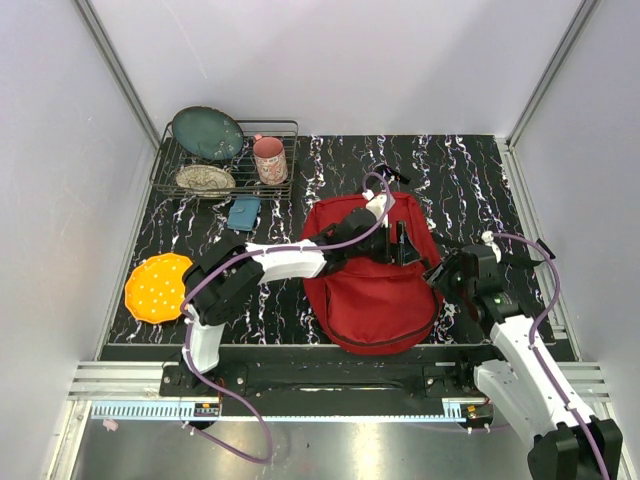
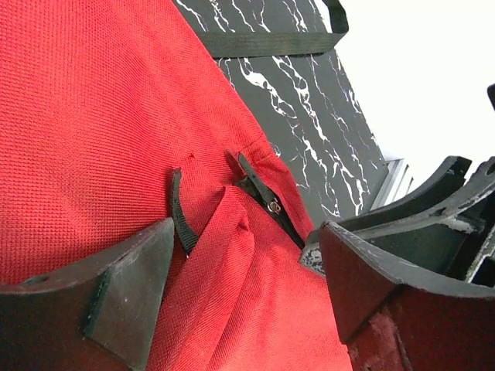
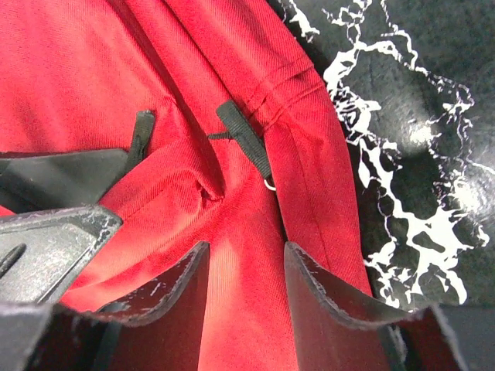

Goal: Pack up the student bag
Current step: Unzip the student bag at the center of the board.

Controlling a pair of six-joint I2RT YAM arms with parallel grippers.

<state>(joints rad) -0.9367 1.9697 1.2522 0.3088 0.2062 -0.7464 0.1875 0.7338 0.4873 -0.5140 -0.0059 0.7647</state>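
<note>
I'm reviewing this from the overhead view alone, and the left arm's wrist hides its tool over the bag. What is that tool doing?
Observer: The left tool is open, with a raised fold of the bag between its fingers.
Operator: Any zipper hardware near it?
Observer: Yes, a black zipper pull lies just beyond the fold.
Operator: And the right tool?
Observer: The right tool is open too, low over red fabric near the bag's edge.

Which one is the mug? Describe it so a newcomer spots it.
Start at the wire rack at the table's far left corner. The mug stands upright at the rack's right end. It is pink and cylindrical, unlike the green plate and speckled plate beside it.
</note>
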